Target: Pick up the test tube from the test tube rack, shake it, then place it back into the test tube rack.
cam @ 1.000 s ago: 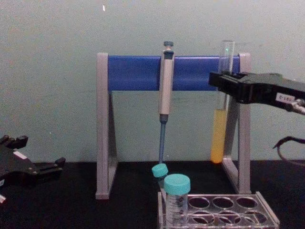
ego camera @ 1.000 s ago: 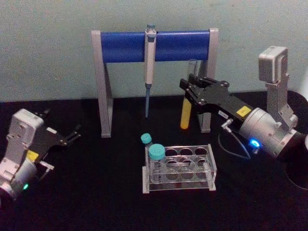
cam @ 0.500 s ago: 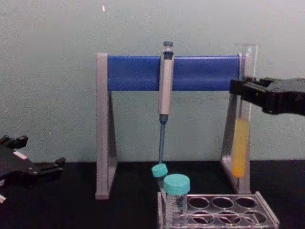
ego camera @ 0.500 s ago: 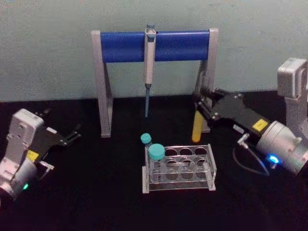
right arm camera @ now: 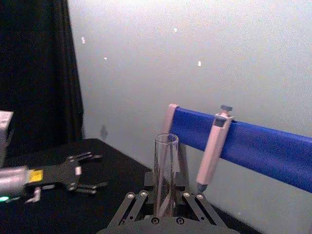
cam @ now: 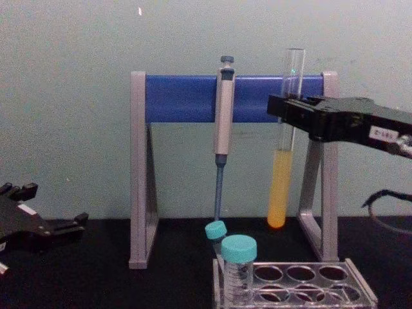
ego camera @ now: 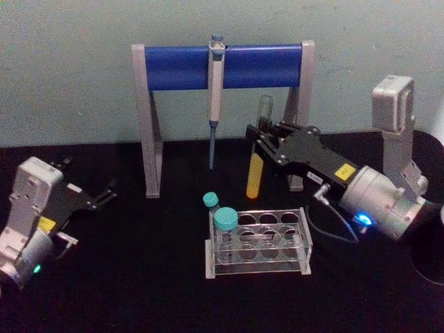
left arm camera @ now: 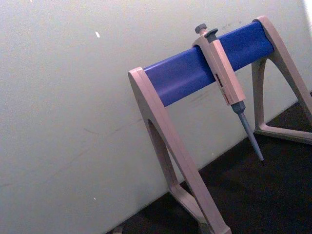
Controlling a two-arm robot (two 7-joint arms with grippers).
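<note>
The test tube (ego camera: 255,173), tall clear glass with yellow-orange liquid in its lower part, hangs upright in the air behind the test tube rack (ego camera: 306,239). My right gripper (ego camera: 262,136) is shut on the tube's upper half. In the chest view the test tube (cam: 279,187) hangs below the right gripper (cam: 286,111), well above the rack (cam: 360,290). The tube's open top (right arm camera: 165,161) rises between the fingers (right arm camera: 130,207) in the right wrist view. My left gripper (ego camera: 105,193) rests open at the table's left, holding nothing.
A grey-and-blue pipette stand (ego camera: 173,67) with a hanging pipette (ego camera: 216,83) stands behind the rack, close behind the held tube. Two teal-capped tubes (ego camera: 225,222) sit in the rack's left end. The black table has free room in front and left of the rack.
The right gripper carried the tube right to the stand's right post and lower, then swung it back left and up in front of the blue bar. The left arm has not moved.
</note>
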